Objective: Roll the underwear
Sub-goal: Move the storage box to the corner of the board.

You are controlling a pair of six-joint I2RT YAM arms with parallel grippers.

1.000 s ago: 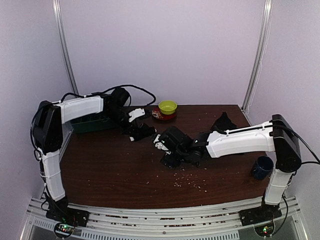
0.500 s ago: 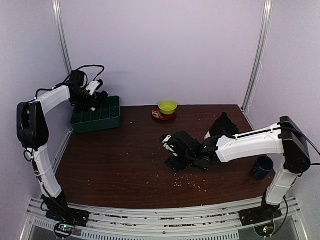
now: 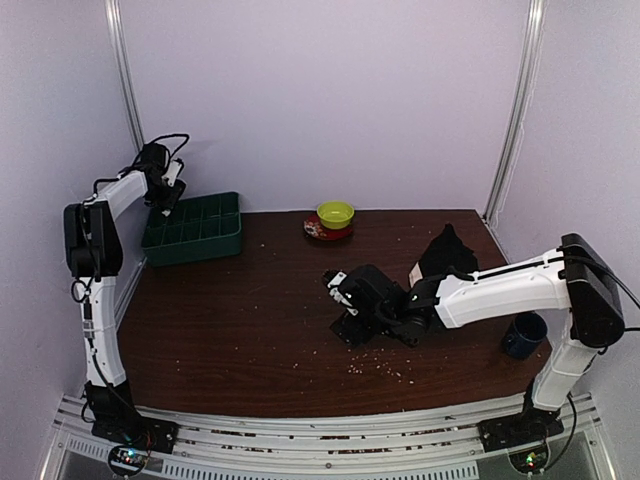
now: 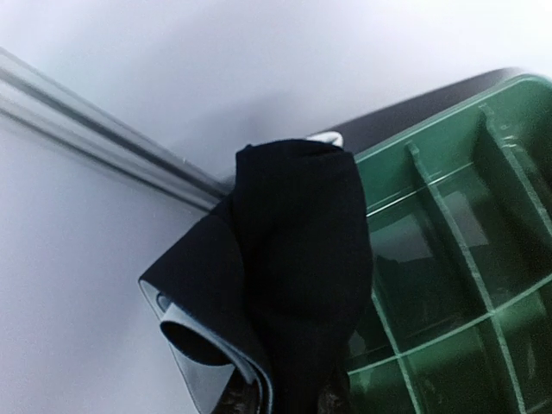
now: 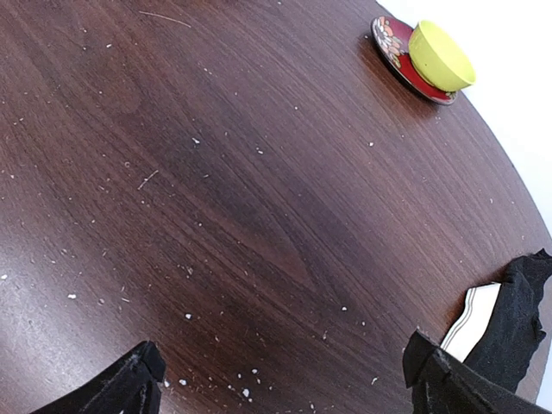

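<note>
A rolled black underwear (image 4: 297, 250) with a white band hangs in my left gripper (image 3: 167, 198), which is shut on it above the back left corner of the green compartment tray (image 4: 448, 259). Its fingers are hidden behind the fabric in the left wrist view. A second black underwear (image 3: 445, 248) with a white band (image 5: 470, 315) lies crumpled at the table's back right. My right gripper (image 3: 345, 300) hovers low over the bare middle of the table, open, with nothing between its fingertips (image 5: 129, 384).
The green tray (image 3: 195, 232) stands at the back left against the wall. A yellow-green bowl (image 3: 335, 213) on a red saucer sits at the back centre. A dark blue mug (image 3: 525, 333) stands near the right edge. Pale crumbs dot the dark wood.
My left arm has swung from the table's middle up and left to the tray's back corner, carrying the rolled underwear. The right gripper has stayed open and almost still.
</note>
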